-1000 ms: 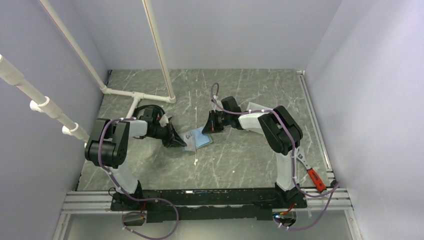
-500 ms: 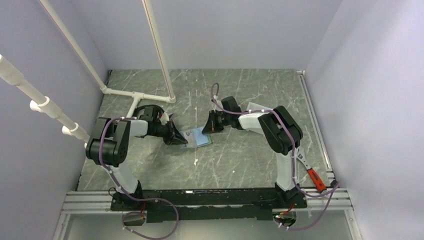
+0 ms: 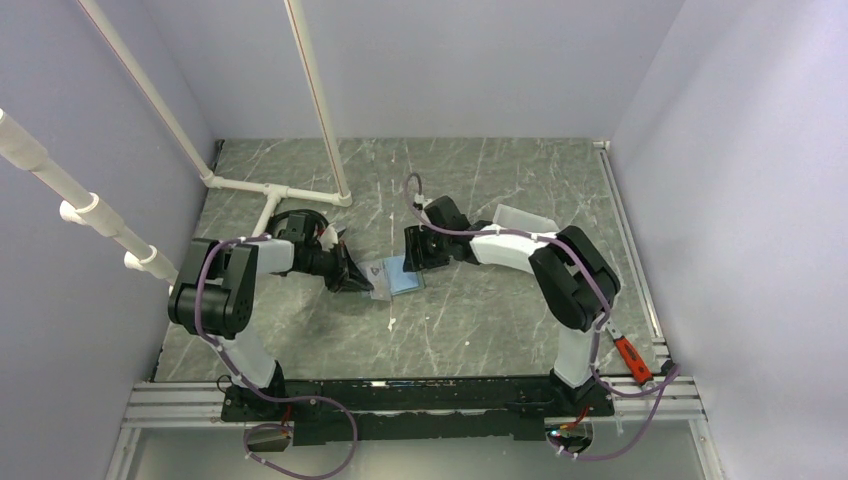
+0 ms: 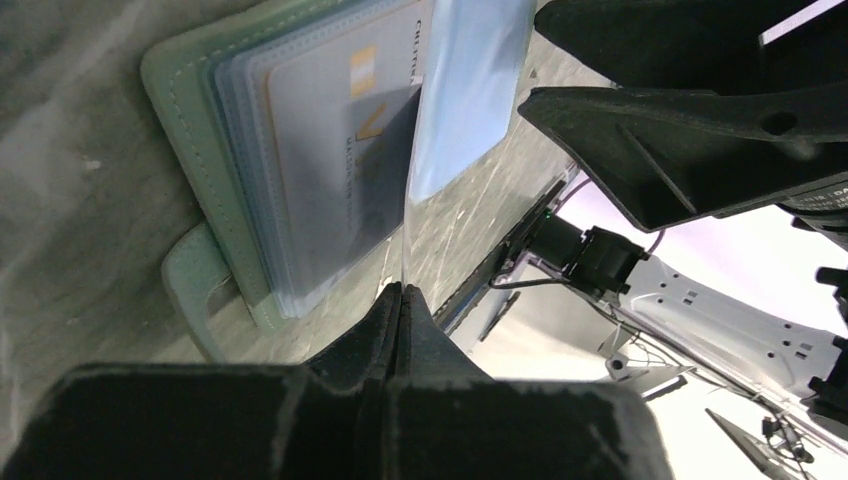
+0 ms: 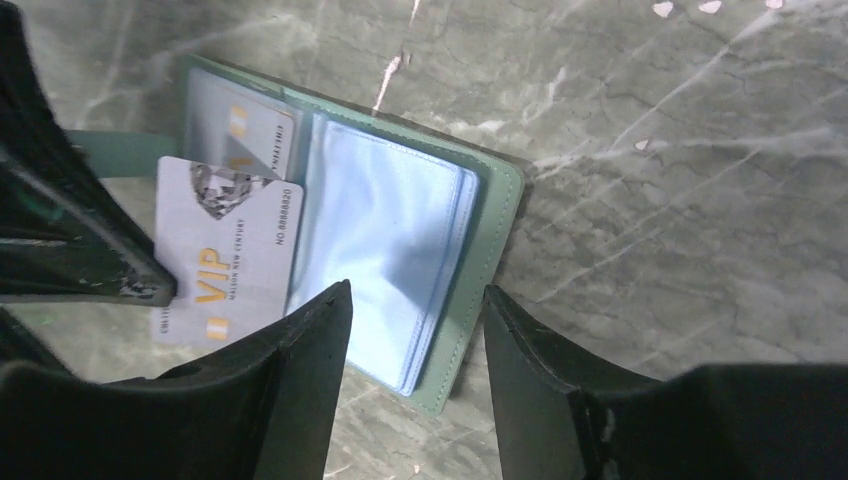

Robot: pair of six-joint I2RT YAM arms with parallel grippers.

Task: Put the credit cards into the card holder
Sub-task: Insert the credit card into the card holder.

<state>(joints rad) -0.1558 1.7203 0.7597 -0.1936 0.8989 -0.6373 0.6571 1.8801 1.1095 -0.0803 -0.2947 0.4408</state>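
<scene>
Centre of the bench [image 3: 480, 320]: card holder [image 3: 397, 277] lies open, blue sleeves up. Left hand [image 3: 352, 280] at its 9 o'clock, pressed together, pinching the pale card [image 5: 225, 255] by one end. Card lies askew across the left page, partly overhanging the bench, not yet in a slot. Second card [image 5: 240, 130] already sits in a left-page sleeve. Right hand [image 3: 412, 255] at 1 o'clock, spread, gripping nothing, over the right page. Step judged: insertion. Next move likely calls for squaring the card's edge to a sleeve mouth and sliding it in while the holder is steadied.

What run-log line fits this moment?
left gripper: shut on VIP card | right gripper: open | card holder: open on table
</scene>
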